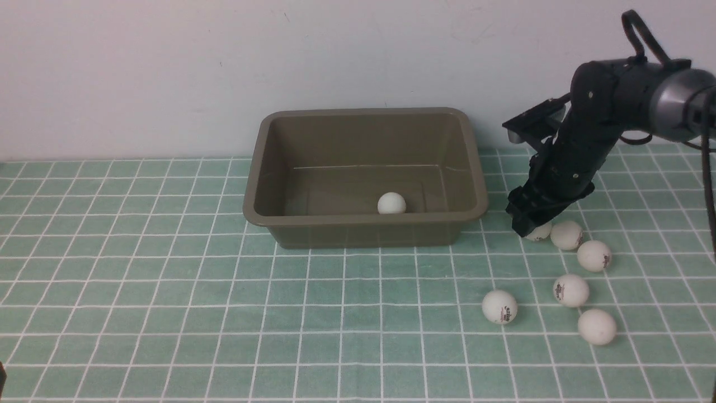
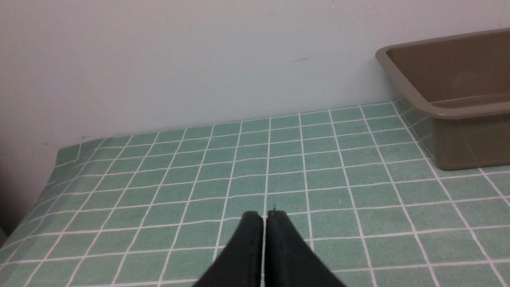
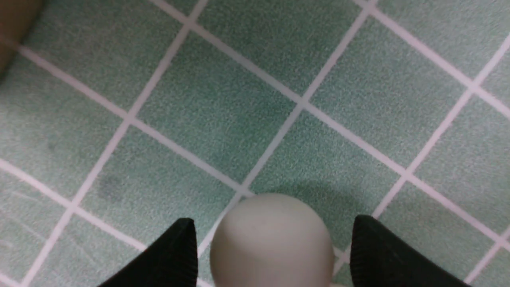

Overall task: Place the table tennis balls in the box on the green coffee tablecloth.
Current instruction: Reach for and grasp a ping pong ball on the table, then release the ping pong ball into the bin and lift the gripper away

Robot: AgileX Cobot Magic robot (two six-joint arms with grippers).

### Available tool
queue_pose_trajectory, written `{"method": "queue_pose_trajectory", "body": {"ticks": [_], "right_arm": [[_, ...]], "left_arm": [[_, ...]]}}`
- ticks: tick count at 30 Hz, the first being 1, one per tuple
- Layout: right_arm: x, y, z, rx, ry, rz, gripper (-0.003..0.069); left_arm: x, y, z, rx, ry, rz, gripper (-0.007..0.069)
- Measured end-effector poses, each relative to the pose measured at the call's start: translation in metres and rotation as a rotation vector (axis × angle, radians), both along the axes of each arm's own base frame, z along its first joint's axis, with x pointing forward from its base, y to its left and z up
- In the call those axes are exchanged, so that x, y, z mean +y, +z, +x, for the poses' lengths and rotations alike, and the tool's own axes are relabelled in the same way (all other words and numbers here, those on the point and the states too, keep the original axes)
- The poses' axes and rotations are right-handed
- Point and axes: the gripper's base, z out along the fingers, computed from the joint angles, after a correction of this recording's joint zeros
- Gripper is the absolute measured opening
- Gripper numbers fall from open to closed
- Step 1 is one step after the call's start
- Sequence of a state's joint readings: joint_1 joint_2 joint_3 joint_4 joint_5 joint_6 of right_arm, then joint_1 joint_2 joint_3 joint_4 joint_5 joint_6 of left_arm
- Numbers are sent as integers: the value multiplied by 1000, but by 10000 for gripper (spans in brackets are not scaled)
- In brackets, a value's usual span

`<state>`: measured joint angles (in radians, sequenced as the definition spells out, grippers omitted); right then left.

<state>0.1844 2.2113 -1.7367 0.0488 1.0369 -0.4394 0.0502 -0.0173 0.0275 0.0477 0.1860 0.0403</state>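
One table tennis ball (image 1: 391,203) was sitting in the box (image 1: 363,234) near the surface's back edge, with six more loose on the green coffee tablecloth (image 1: 168,280) toward the right edge. The right pincer (image 1: 530,225) was down over the rearmost ball (image 3: 271,239), jaws wide on either side and not touching it, so this looked like the grab for ball two; next it'd need a gentle, centred squeeze, then a lift across into the box. Left pincer (image 2: 265,223) sat shut and empty.

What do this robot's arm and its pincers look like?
The right arm is chunky matte black, dotted with small fasteners, with a silver-grey joint ring and a black cable looping above it. Both arms' jaws are black, tapering wedges; the right ones have finely ribbed edges.
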Motion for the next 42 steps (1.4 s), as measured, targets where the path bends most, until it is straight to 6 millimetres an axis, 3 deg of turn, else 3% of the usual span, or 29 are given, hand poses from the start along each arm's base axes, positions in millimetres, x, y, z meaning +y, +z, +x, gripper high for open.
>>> {"method": "queue_pose_trajectory", "body": {"ticks": [6,11,13,16,19,23,27,31,42], "right_arm": [[0,-8,3,-3,-13,2,363],[-5,-3,4,-5,-1,-66,363],[-7,10,9,-18,-18,-88,363],[-4,45,21,-83,-64,-59,363],[9,88,29,-158,-95,98,363],[50,119,27,-231,-18,310,363],[78,118,23,-246,25,356,363],[110,91,22,-218,76,335,363],[139,53,21,-182,127,272,394]], "left_arm": [[0,0,0,0,0,0,-8],[0,0,0,0,0,0,-8],[0,0,0,0,0,0,-8],[0,0,0,0,0,0,-8],[0,0,0,0,0,0,-8],[0,0,0,0,0,0,-8],[0,0,0,0,0,0,-8],[0,0,0,0,0,0,-8],[0,0,0,0,0,0,-8]]}}
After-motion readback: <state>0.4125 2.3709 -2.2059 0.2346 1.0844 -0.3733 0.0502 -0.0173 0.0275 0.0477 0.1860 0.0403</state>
